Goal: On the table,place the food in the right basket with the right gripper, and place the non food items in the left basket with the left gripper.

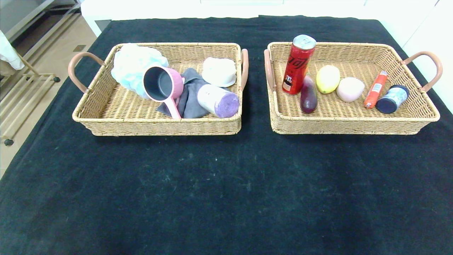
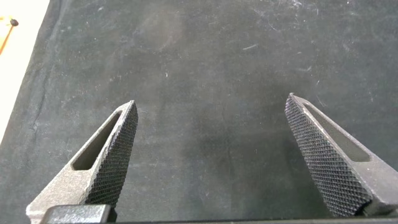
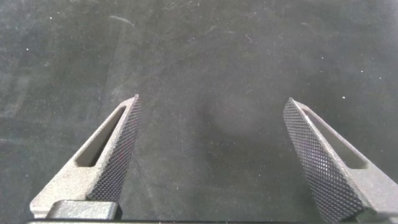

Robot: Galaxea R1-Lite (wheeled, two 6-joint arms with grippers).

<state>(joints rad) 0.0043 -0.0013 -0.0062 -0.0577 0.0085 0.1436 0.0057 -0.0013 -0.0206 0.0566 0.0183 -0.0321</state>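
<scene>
Since both wicker baskets (image 1: 159, 124) hold every item (none remain on the cloth (image 1: 226, 194)), left gripper (image 2: 211, 112) and right gripper (image 3: 211, 109) hover spread wide, empty, over bare cloth.

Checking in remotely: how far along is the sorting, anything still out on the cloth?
Looks finished. The left basket holds the pink cup, grey cloth and roll; the right basket holds the red can, eggplant and lemon. The left gripper and right gripper are open, empty. Nothing visibly left.
</scene>
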